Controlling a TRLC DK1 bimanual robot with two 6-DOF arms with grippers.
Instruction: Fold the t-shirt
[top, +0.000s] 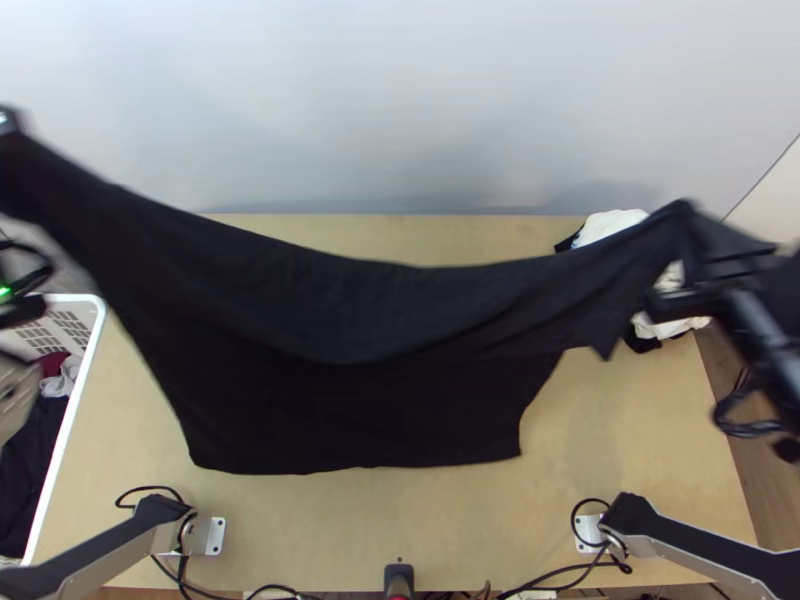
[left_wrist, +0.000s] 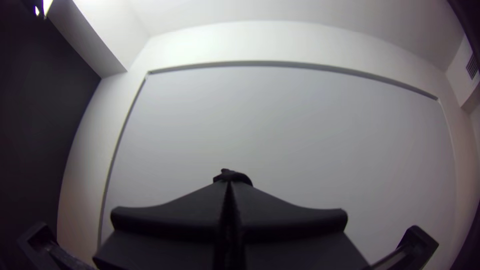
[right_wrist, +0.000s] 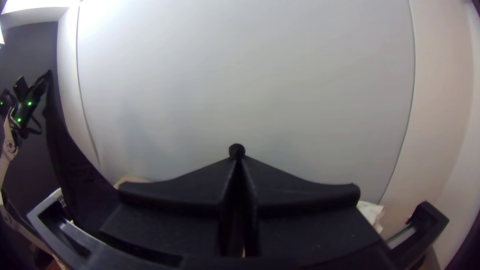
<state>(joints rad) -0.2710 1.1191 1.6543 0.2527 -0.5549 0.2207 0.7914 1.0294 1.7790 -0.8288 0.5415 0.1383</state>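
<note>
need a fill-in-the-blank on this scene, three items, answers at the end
1. The t-shirt is ____ in colour.
2. It stretches between the left pincer and the ____ pincer.
3. In the top view, the white basket stands at the table's ____ side.

Missing words: black; right; left

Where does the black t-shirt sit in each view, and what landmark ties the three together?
Top view: t-shirt slung across the middle.
Left wrist view: a bunched bit at the tips of the left claw.
Right wrist view: at the tips of the right claw, plus a drape.
Shared landmark: pale wall.
</note>
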